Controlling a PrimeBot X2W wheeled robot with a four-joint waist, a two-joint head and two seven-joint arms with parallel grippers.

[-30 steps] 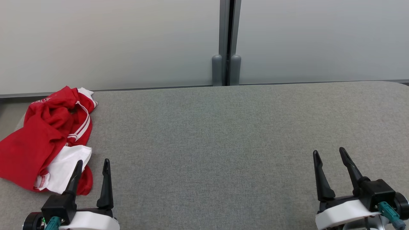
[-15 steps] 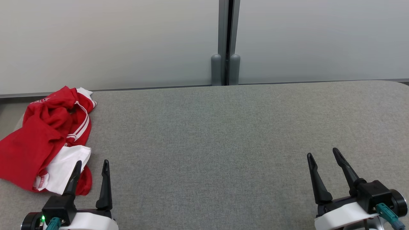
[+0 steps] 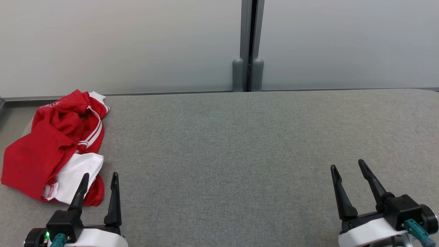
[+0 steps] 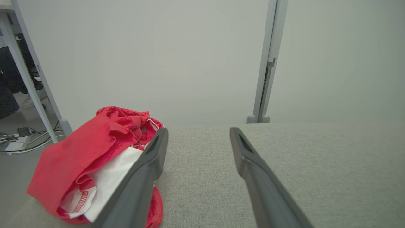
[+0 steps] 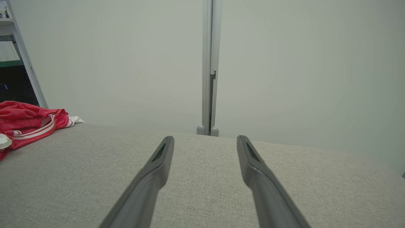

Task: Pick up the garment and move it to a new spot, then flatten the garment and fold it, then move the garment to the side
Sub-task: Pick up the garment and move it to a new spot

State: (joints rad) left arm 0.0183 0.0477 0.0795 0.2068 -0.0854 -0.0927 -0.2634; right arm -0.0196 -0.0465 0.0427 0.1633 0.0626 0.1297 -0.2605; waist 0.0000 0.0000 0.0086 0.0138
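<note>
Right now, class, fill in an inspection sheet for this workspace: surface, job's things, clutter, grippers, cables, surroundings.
Surface: grey fabric table, flat.
Job's things: red and white garment, crumpled at the table's left end.
Clutter: nothing seen.
Grippers: left gripper open beside the garment, contact unclear; right gripper open, holding nothing.
Cables: cables on the floor left of the table.
Surroundings: pale partition panels and a grey post behind the table.

Red garment (image 3: 51, 147) with white stripes on grey table (image 3: 240, 154).
</note>
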